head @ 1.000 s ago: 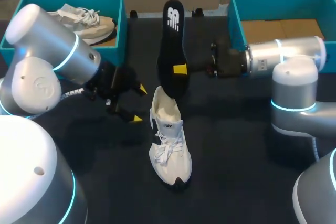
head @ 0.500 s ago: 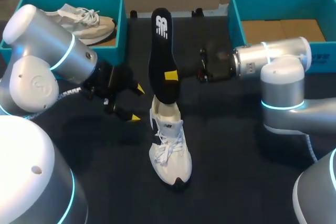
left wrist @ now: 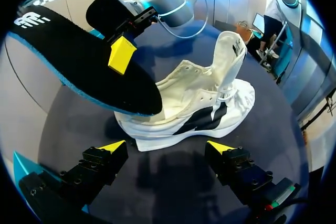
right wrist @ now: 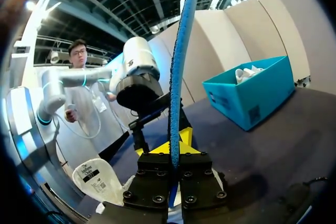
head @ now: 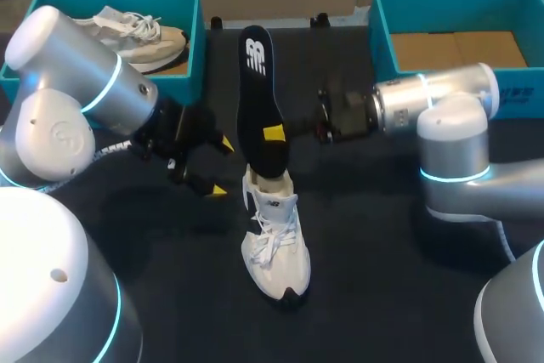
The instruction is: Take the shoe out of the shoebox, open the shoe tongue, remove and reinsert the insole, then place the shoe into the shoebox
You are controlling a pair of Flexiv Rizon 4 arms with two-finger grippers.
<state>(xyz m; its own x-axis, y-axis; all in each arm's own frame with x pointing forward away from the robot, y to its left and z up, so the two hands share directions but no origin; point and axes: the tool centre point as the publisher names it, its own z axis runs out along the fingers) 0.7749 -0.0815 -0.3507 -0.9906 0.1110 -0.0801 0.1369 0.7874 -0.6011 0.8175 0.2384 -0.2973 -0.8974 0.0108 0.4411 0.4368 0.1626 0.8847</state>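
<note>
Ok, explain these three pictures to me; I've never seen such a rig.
Two robot arms stand at a dark table. One picture looks down from above; the round ones come from a camera on each wrist. The right arm has its jaws shut on a long black insole with a blue edge, its lower end at the opening of a white lace-up sneaker on the table. The left arm holds its jaws open near that sneaker. At the back, the left teal shoebox holds another white shoe; the right teal shoebox shows only its cardboard floor.
</note>
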